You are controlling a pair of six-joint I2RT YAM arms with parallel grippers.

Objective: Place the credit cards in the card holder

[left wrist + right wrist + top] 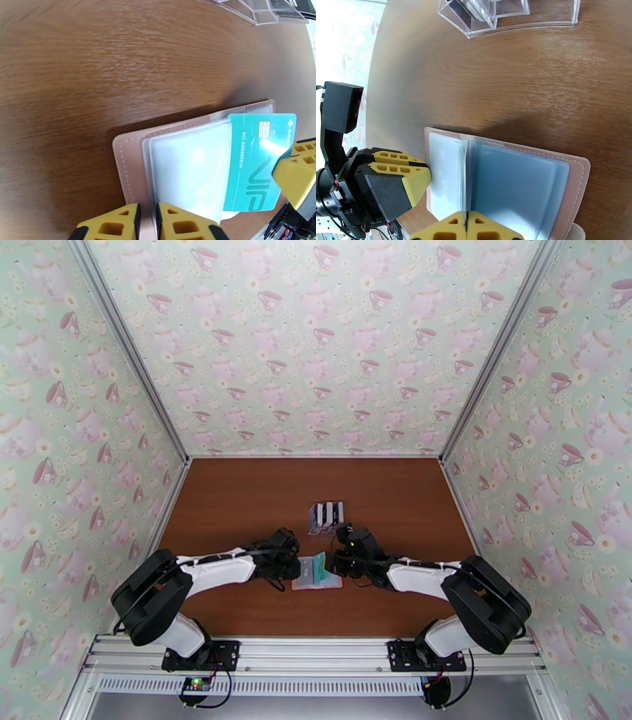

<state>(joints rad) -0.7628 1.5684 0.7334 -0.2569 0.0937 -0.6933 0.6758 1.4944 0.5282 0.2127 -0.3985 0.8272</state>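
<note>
Now the left tool (147, 216) nips the card holder (125, 158), while the right tool (466, 222) clamps a teal card (252, 158).

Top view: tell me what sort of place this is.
Likely a purpose-built robot test booth: teacup wallpaper panels in aluminium rails, a wooden tabletop, and a left arm and right arm bolted at its near edge.
</note>
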